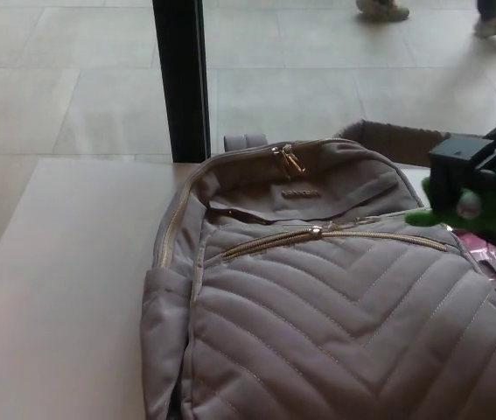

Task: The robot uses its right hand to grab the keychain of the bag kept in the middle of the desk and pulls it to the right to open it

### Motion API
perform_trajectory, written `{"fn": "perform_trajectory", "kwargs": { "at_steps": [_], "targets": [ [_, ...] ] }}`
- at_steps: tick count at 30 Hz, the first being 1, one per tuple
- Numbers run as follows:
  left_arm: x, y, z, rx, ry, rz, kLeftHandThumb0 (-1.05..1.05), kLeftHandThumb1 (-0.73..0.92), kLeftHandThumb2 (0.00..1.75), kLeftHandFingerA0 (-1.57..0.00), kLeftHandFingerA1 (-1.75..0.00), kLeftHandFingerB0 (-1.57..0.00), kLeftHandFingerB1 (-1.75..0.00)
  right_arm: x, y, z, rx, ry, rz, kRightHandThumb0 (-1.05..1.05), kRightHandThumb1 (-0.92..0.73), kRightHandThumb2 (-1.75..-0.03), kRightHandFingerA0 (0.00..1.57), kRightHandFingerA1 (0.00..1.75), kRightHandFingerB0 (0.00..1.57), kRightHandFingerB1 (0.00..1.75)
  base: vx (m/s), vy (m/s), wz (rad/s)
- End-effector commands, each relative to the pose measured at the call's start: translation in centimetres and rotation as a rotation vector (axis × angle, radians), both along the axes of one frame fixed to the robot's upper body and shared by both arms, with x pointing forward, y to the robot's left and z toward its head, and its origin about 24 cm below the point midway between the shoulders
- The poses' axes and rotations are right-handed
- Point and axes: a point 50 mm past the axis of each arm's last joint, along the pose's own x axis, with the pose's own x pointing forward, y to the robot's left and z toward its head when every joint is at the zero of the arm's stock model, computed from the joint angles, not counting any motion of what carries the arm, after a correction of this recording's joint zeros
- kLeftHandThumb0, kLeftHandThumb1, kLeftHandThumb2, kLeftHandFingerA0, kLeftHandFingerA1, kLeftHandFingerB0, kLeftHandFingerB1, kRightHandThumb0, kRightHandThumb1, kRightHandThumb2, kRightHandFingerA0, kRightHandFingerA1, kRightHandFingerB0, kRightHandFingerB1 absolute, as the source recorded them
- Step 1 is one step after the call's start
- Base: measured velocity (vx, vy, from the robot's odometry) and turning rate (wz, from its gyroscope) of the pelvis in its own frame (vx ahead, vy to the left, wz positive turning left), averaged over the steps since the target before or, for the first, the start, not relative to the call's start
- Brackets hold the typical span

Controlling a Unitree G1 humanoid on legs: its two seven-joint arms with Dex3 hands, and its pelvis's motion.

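A grey quilted backpack (317,324) lies flat on the pale desk (64,289), its top toward the far edge. At the picture's right edge my right hand's green fingers are shut, just past the bag's right side. The front pocket's gold zipper line (335,236) runs from the bag's left part across to the right end near that hand. A second gold zipper pull (288,160) sits at the bag's top. My left hand does not show.
A black post (182,79) stands behind the desk's far edge. The bag's grey strap (387,136) loops out behind it on the right. Something pink (477,248) shows at the bag's right side. A person's shoes (383,9) cross the tiled floor beyond.
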Motion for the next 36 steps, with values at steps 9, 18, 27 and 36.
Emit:
{"fn": "perform_trajectory", "kwargs": {
  "at_steps": [9,18,27,36],
  "targets": [
    [-0.4,0.4,0.2,-0.002,0.007,0.034,-0.81,0.92,0.73,-0.45,-0.48,-0.28,-0.37,0.4,-7.1,-2.2,-0.121,0.094,-0.237,-0.16,-0.39,-0.97,0.91,1.73,0.77,1.50,0.00,0.000,0.00],
    [-0.5,0.3,0.2,0.009,0.004,0.019,-0.84,0.92,0.73,-0.45,-0.50,-0.29,-0.38,-0.5,-11.4,-4.6,-0.117,0.157,-0.401,-0.17,-0.40,-1.07,0.88,1.75,0.75,1.49,0.00,0.000,0.00],
    [-0.4,0.4,0.3,0.014,0.005,0.018,-0.84,0.92,0.75,-0.45,-0.48,-0.30,-0.37,-2.0,-13.1,-6.5,-0.084,0.192,-0.453,-0.13,-0.42,-1.03,0.88,1.75,0.72,1.48,0.00,0.000,0.00],
    [-0.6,0.5,0.2,0.015,0.022,0.007,-0.84,0.92,0.76,-0.44,-0.47,-0.31,-0.36,-2.6,-13.1,-7.0,-0.036,0.228,-0.469,-0.11,-0.50,-0.93,0.83,1.74,0.70,1.38,0.00,0.000,0.00]
  ]
}}
